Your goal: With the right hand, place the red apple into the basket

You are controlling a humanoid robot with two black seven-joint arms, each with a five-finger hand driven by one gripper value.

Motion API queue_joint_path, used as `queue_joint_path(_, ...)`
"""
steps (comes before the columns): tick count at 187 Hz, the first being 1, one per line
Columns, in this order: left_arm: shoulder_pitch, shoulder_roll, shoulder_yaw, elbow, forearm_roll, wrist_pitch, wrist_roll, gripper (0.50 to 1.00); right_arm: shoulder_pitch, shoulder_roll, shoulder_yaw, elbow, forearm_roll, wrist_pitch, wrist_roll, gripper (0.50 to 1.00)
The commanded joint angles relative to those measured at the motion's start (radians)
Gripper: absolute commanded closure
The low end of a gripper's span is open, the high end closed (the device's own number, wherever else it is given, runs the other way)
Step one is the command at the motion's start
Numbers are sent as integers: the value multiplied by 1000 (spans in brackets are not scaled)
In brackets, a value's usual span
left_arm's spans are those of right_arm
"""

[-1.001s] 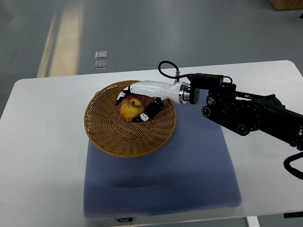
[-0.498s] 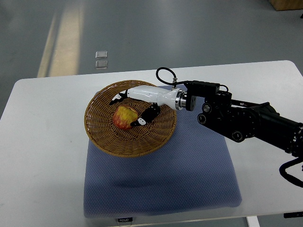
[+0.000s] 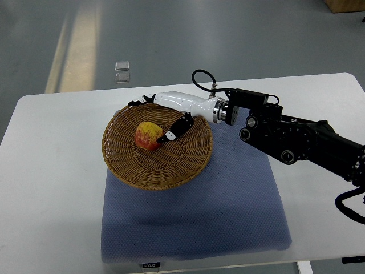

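Observation:
The red and yellow apple (image 3: 147, 136) lies inside the woven wicker basket (image 3: 122, 169), left of its centre. My right hand (image 3: 149, 119) hovers over the basket's far side, just above and right of the apple. It is open, with the white fingers (image 3: 142, 101) spread over the far rim and the black-tipped thumb (image 3: 173, 129) close to the apple's right side. Nothing is held. The right arm (image 3: 291, 140) comes in from the right edge. The left arm does not show.
The basket rests partly on a blue padded mat (image 3: 228, 211), which lies on a white table (image 3: 51, 182). Grey floor with two small pale squares (image 3: 121, 71) lies beyond the table's far edge.
The hand let go of the apple and opened. The apple settled a little to the left in the basket, and the fingers moved up toward the far rim.

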Motion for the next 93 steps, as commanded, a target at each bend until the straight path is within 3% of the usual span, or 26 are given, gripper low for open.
queue_joint_path(1, 0, 0, 0, 0, 0, 0, 0, 500, 3, -23, 32, 0, 27, 1, 0, 581)
queue_joint_path(30, 0, 0, 0, 1, 0, 0, 0, 500, 6, -63, 59, -2, 151, 2, 0, 581)
queue_joint_path(93, 0, 0, 0, 0, 0, 0, 0, 500, 6, -125, 74, -54, 683, 2, 0, 581)
